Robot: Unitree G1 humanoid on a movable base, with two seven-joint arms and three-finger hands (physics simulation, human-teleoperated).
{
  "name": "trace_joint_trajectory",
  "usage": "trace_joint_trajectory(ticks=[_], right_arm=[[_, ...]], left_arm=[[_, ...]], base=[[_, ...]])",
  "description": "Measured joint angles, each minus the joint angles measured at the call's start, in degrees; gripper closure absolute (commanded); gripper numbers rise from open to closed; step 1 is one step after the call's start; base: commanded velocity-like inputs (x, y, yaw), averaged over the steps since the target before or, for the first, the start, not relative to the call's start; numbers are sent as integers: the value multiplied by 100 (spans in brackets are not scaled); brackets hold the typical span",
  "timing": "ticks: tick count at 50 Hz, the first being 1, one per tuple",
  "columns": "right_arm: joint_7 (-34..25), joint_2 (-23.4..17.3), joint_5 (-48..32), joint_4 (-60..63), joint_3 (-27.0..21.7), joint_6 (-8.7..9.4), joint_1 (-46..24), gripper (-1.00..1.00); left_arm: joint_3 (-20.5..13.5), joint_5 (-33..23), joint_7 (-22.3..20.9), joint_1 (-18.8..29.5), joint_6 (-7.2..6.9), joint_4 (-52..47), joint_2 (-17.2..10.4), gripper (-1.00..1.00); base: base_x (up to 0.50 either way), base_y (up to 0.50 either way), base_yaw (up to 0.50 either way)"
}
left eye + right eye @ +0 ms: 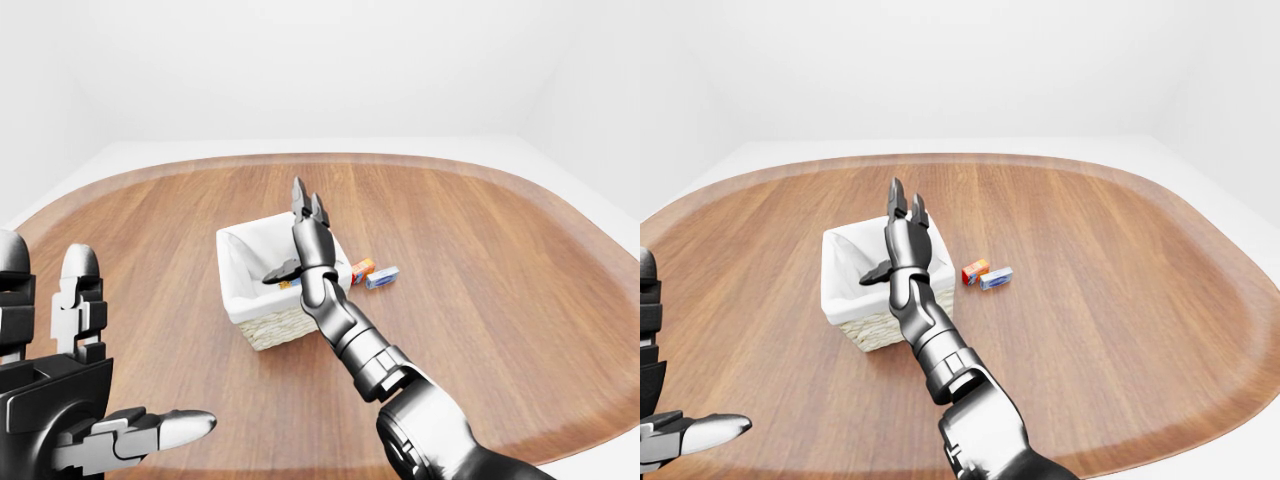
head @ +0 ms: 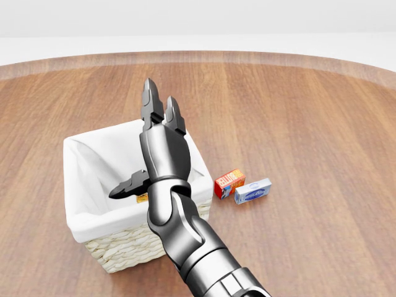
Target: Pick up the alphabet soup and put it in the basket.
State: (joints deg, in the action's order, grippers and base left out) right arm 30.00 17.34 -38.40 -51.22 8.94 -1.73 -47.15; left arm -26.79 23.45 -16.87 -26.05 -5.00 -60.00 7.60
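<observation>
Left hand (image 1: 70, 390), fingers spread, shows in eye views, not head view.

A simulated test room rather than a lived-in place. A broad oval wooden tabletop (image 1: 480, 300) with a rounded rim is lying inside plain white walls (image 1: 300, 60), which are showing no doors, windows or furniture. The surfaces are rendering smooth and evenly lit, as in a physics simulator. Only a few props are resting on the wood: a white-lined wicker basket (image 2: 117, 247), with a small red box (image 2: 229, 183) and a small blue-and-white box (image 2: 252, 191) lying together near it. The robot's own metal arms are reaching into the views.
</observation>
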Motion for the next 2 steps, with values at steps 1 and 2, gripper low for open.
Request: trace_joint_trajectory(ticks=[1,2], right_arm=[[0,0,-1,-4,0,-3,0,-100],[0,1,-3,-8,0,-6,1,-100]], left_arm=[[0,-2,-2,1,0,0,2,-100],[-1,-4,-4,3,0,0,4,-100]], base=[[0,0,0],[0,0,0]])
